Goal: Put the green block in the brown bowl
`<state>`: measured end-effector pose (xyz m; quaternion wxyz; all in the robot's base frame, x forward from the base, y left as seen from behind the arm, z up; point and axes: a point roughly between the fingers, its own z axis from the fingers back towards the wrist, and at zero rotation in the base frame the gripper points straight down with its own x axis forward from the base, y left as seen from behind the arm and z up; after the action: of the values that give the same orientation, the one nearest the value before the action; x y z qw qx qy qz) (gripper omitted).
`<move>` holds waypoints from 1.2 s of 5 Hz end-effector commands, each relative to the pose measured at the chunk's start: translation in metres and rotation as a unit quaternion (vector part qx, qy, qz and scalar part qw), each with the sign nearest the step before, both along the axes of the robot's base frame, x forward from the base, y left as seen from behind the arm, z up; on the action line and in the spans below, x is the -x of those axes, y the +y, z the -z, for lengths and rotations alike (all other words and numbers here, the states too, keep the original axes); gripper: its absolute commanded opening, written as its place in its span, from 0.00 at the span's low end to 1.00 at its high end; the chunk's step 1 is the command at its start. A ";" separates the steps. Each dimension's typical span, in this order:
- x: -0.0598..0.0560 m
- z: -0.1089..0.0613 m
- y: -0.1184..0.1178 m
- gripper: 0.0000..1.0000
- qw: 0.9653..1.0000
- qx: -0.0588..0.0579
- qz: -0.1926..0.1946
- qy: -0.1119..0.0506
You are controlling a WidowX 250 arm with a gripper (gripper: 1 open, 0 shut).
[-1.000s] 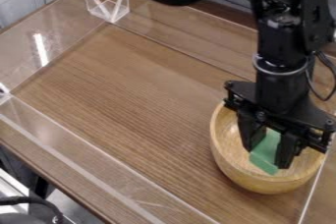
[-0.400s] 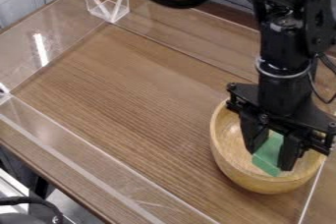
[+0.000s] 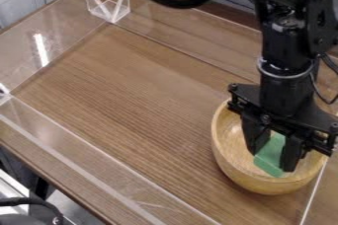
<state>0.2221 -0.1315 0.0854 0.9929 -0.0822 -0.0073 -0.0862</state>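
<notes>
Inside the brown bowl (image 3: 235, 152), at the near right corner of the table (image 3: 132, 101), the green block (image 3: 272, 154) stands tilted on end between the two dark fingers (image 3: 251, 132) of the gripper (image 3: 272, 142). The jaws are partly closed on the block, one finger on each of its sides, so the block is held rather than resting free (its lower end sits close to the bowl floor, but contact there cannot be confirmed from this view).

The gripper points straight down over the bowl. This posture keeps the block's long axis roughly vertical, which suits a descent past the thick rim without striking it. The block sits toward the right half of the bowl interior, clear of the wall on the left.

Judgement: transport looks complete and the step in hand is release. Opening the jaws should let the block tip and settle flat on the wood. A likely risk is the block catching on a finger as the arm lifts away.

Further out, a clear plastic barrier (image 3: 53, 120) borders the table, and a small clear stand (image 3: 106, 4) sits at the far edge, well apart from the bowl.
</notes>
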 end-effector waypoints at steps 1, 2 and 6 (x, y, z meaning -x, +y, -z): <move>-0.005 -0.009 -0.002 0.00 1.000 0.009 -0.005 -0.016; -0.005 -0.010 -0.001 0.00 1.000 0.010 -0.007 -0.016; -0.013 -0.015 0.014 1.00 0.999 0.009 -0.025 -0.020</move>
<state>0.2267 -0.1170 0.0854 0.9947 -0.0816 -0.0003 -0.0629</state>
